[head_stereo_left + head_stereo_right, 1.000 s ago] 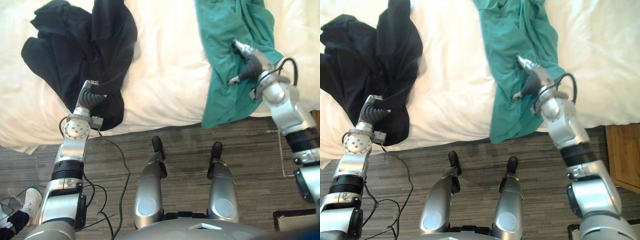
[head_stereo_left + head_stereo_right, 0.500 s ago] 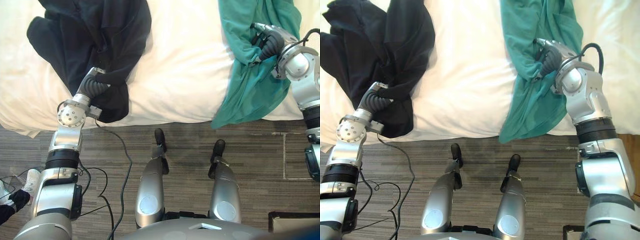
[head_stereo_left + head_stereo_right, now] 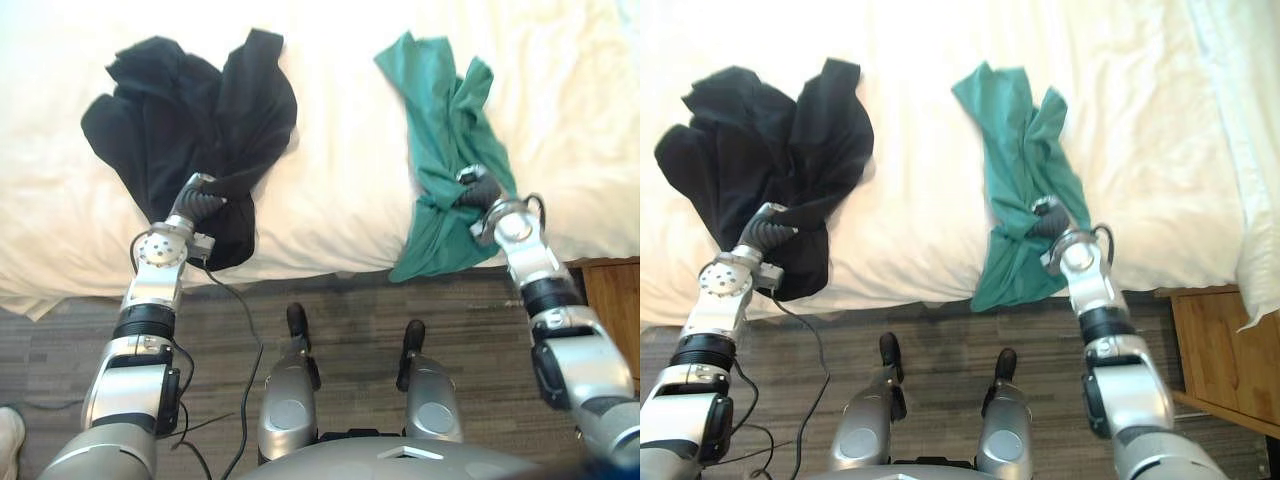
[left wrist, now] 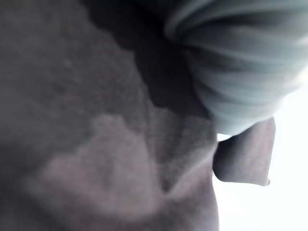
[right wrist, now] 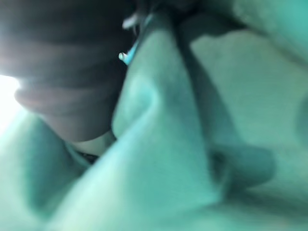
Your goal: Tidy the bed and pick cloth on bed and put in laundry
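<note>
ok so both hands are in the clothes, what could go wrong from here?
1. The green garment hangs over the bed edge below the right hand; a weak hold could let it slide to the floor.
2. The black garment is large and bunched, with the left hand at its near end; lifting may drag it and rumple the white duvet.
3. The wooden nightstand stands beside the right arm; a swing could hit it.
</note>
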### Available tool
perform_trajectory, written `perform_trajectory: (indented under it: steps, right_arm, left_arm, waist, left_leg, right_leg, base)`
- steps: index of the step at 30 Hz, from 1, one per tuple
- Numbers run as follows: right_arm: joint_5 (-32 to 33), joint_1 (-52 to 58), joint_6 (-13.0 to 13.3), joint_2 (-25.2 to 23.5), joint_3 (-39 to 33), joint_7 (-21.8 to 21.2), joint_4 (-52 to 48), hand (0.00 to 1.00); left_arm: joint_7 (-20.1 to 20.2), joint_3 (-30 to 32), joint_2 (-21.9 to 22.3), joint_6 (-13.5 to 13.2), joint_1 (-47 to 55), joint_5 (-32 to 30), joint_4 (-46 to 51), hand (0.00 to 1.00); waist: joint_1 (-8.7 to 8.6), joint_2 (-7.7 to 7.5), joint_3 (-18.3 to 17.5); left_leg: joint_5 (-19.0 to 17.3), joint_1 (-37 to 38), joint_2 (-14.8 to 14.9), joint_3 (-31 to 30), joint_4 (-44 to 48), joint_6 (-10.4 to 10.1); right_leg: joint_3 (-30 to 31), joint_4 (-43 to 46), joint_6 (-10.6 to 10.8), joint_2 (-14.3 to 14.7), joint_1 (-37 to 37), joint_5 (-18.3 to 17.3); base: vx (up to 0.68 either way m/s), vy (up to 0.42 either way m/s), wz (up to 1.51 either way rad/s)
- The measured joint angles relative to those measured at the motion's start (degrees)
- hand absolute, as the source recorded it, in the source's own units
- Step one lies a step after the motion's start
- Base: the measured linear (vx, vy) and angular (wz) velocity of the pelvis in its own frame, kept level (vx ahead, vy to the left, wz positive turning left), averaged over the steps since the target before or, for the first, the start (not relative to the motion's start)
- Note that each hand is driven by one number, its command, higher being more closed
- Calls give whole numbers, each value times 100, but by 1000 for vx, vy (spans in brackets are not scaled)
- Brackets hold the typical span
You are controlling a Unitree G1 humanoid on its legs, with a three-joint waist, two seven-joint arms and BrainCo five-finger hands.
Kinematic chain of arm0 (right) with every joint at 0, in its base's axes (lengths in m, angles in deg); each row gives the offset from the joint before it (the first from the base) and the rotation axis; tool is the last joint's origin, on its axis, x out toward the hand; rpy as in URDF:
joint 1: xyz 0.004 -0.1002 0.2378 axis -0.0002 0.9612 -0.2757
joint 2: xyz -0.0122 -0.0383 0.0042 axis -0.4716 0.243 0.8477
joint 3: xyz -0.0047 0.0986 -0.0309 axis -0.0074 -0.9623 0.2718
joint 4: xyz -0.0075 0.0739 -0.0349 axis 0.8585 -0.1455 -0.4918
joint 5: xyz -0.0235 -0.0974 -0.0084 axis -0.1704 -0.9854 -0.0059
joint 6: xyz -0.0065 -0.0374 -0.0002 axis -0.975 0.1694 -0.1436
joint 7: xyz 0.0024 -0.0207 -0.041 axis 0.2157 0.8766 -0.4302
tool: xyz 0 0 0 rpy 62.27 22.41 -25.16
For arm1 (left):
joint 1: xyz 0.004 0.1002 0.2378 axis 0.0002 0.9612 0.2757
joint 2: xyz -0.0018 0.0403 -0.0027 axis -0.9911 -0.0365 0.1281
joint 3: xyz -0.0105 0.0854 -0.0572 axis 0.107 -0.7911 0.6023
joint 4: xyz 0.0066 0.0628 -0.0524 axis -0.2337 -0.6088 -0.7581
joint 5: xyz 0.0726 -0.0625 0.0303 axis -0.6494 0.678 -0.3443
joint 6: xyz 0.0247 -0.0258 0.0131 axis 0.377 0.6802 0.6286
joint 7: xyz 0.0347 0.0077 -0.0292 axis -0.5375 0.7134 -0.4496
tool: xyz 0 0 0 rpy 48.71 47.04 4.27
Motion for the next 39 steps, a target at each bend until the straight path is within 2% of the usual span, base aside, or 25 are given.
perform_trajectory:
  steps: [1, 3, 5, 6, 10, 12, 14, 15, 16, 18, 20, 25, 26, 27, 28, 29, 30, 31, 33, 34, 35, 36, 37, 38, 39]
  right_arm:
    - [151, 168, 116, -89, 1, 40, 22, 100]
    - [711, 922, 465, -439, 6, 192, 260, 100]
    - [915, 1328, 628, -643, 20, 238, 564, 100]
    - [1019, 1793, 740, -817, 52, 226, 871, 100]
    - [1241, 2650, 894, -1182, 289, -11, 1180, 100]
    - [1278, 2845, 1007, -1302, 296, -152, 1179, 100]
    - [1327, 3030, 1140, -1393, 256, -320, 1160, 100]
    - [1328, 3094, 1185, -1431, 208, -361, 1156, 100]
    - [1332, 3232, 1275, -1494, 123, -424, 1157, 100]
    - [1488, 3462, 1351, -1491, -23, -607, 1169, 100]
    - [1717, 3543, 1350, -1470, -236, -924, 1165, 100]
    - [2072, 3558, 1200, -1462, -570, -1502, 1159, 100]
    - [2224, 3574, 1116, -1471, -657, -1669, 1160, 100]
    - [2367, 3586, 1069, -1484, -747, -1845, 1153, 100]
    - [2451, 3612, 1051, -1496, -807, -1928, 1125, 100]
    - [2554, 3626, 962, -1508, -919, -2074, 1116, 100]
    - [2754, 3673, 925, -1496, -944, -2336, 1004, 100]
    - [2850, 3679, 880, -1437, -945, -2449, 905, 100]
    - [2915, 3663, 825, -1259, -928, -2684, 616, 100]
    - [2932, 3684, 812, -1204, -847, -2824, 398, 100]
    - [2932, 3709, 818, -1254, -671, -2888, 202, 100]
    - [2930, 3740, 818, -1271, -656, -2906, 132, 100]
    - [2929, 3811, 811, -1334, -530, -2895, -24, 100]
    - [2926, 3963, 804, -1371, -353, -2827, -259, 100]
    - [2926, 4034, 800, -1388, -300, -2802, -339, 100]
  left_arm:
    - [-6, 92, 70, 0, 81, 176, -90, 100]
    - [18, 394, 413, 16, 442, 926, -400, 100]
    - [163, 543, 608, 53, 657, 1425, -590, 100]
    - [343, 685, 809, 133, 927, 1898, -680, 100]
    - [673, 870, 1311, 222, 1518, 2800, -805, 100]
    - [675, 866, 1565, 218, 1608, 3123, -842, 100]
    - [641, 834, 1966, 218, 1647, 3301, -1006, 100]
    - [607, 789, 2032, 221, 1666, 3299, -1023, 100]
    - [543, 633, 2128, 221, 1685, 3284, -1054, 100]
    - [373, 379, 2225, 226, 1803, 3249, -1204, 100]
    - [-22, 338, 2341, 274, 2071, 3246, -1422, 100]
    - [-634, 133, 2390, 380, 2201, 3374, -1470, 100]
    - [-767, 101, 2390, 344, 2177, 3471, -1458, 100]
    - [-827, 72, 2396, 282, 2120, 3544, -1419, 100]
    - [-837, 61, 2426, 241, 2079, 3533, -1397, 100]
    - [-861, 98, 2452, 160, 2061, 3493, -1325, 100]
    - [-867, 75, 2566, 77, 2032, 3432, -1228, 100]
    - [-858, 30, 2634, 38, 2011, 3337, -1183, 100]
    - [-825, -103, 2853, -39, 2048, 3238, -1061, 100]
    - [-856, -170, 2903, -45, 2161, 3234, -855, 100]
    - [-947, -322, 2852, -23, 2240, 3241, -689, 100]
    - [-1012, -457, 2846, 28, 2293, 3242, -547, 100]
    - [-1043, -622, 2820, 108, 2466, 3242, -229, 100]
    - [-1081, -728, 2807, 181, 2622, 3230, 65, 100]
    - [-1087, -752, 2807, 209, 2696, 3229, 182, 100]
  waist:
    - [-25, 3, -34]
    - [-96, 13, -403]
    - [-120, 38, -624]
    - [-144, 69, -836]
    - [-245, 144, -1241]
    - [-290, 177, -1389]
    - [-342, 167, -1576]
    - [-357, 150, -1618]
    - [-386, 81, -1662]
    - [-402, -10, -1731]
    - [-341, 15, -1761]
    - [-359, 70, -1688]
    - [-424, 8, -1669]
    - [-561, -71, -1624]
    - [-596, -57, -1603]
    - [-584, -134, -1560]
    - [-645, -232, -1491]
    - [-638, -175, -1403]
    - [-651, 156, -1112]
    - [-638, 163, -1116]
    - [-654, -33, -1123]
    - [-624, -32, -1117]
    - [-572, -46, -1105]
    - [-606, -35, -1099]
    - [-613, -18, -1105]
  left_leg:
    - [-6, 103, -5, 15, -47, -9]
    - [-59, 364, -25, 97, -182, -69]
    - [-146, 536, -38, 146, -183, -88]
    - [-221, 738, -55, 163, -186, -120]
    - [-271, 1083, -65, 138, -195, -168]
    - [-269, 1110, -67, -31, -214, -168]
    - [-267, 1065, -85, -491, -215, -162]
    - [-270, 1018, -87, -656, -217, -153]
    - [-213, 961, -88, -970, -221, -125]
    - [-144, 925, -101, -1274, -227, -140]
    - [-92, 915, -96, -1445, -228, -176]
    - [135, 711, -166, -1761, -225, -183]
    - [300, 664, -257, -1687, -224, -89]
    - [521, 565, -406, -1264, -225, 206]
    - [297, 547, -438, -829, -225, 670]
    - [7, 614, -408, -74, -217, 1151]
    - [-394, 752, -399, 519, -140, 1315]
    - [-453, 752, -368, 603, -40, 1266]
    - [-368, 713, -230, 604, 205, 1250]
    - [-458, 524, -330, 543, 306, 1035]
    - [-726, 260, -420, 673, 683, 791]
    - [-766, 82, -369, 710, 1118, 942]
    - [-824, -171, -286, 788, 2115, 1019]
    - [-1075, -252, -142, 807, 3047, 965]
    - [-1229, -221, -68, 793, 3276, 895]
  right_leg:
    - [6, -57, 7, 8, 92, 4]
    - [8, -274, 35, 23, 336, 18]
    - [7, -416, 49, 21, 555, 25]
    - [-20, -548, 52, 13, 805, 26]
    - [-320, -716, 72, -1, 1305, 12]
    - [-567, -720, 113, -4, 1487, -48]
    - [-623, -507, 49, 6, 1655, -356]
    - [-587, -392, 7, 27, 1658, -533]
    - [-394, -195, -95, 153, 1660, -892]
    - [-403, 63, -143, 228, 1744, -1173]
    - [-582, 222, -165, 230, 1803, -1287]
    - [-920, 284, -158, 260, 1965, -1259]
    - [-1030, 287, -192, 240, 2096, -1278]
    - [-1227, 297, -213, 211, 2301, -1278]
    - [-1351, 307, -225, 225, 2390, -1270]
    - [-1505, 314, -240, 178, 2571, -1269]
    - [-1699, 378, -382, 120, 2785, -1182]
    - [-1722, 561, -394, 102, 2826, -1181]
    - [-1641, 1050, -501, 144, 2794, -1407]
    - [-1506, 650, -563, 308, 2697, -1660]
    - [-1864, 481, -412, 67, 2706, -1698]
    - [-2020, 507, -360, -51, 2654, -1641]
    - [-2201, 539, -238, -226, 2552, -1535]
    - [-2427, 555, -157, -316, 2530, -1488]
    - [-2528, 555, -136, -322, 2535, -1477]
  base:
    - [103, 14, -25]
    - [125, 5, -18]
    - [167, -8, -13]
    - [176, -13, -8]
    - [126, -26, 7]
    - [40, -56, 52]
    - [-16, -67, 89]
    - [-42, -80, 116]
    - [-56, -91, 125]
    - [-69, -122, 104]
    - [-47, -89, 49]
    - [-32, -48, 55]
    - [-61, -15, 130]
    - [-81, 3, 146]
    - [-101, 32, 165]
    - [-62, 25, 186]
    - [-34, 27, 187]
    - [-32, 27, 166]
    - [-145, 48, 102]
    - [-207, 39, 120]
    - [-176, 29, 113]
    - [-91, 15, 92]
    - [-66, 10, 78]
    - [-50, 16, 82]
    - [9, 54, 107]
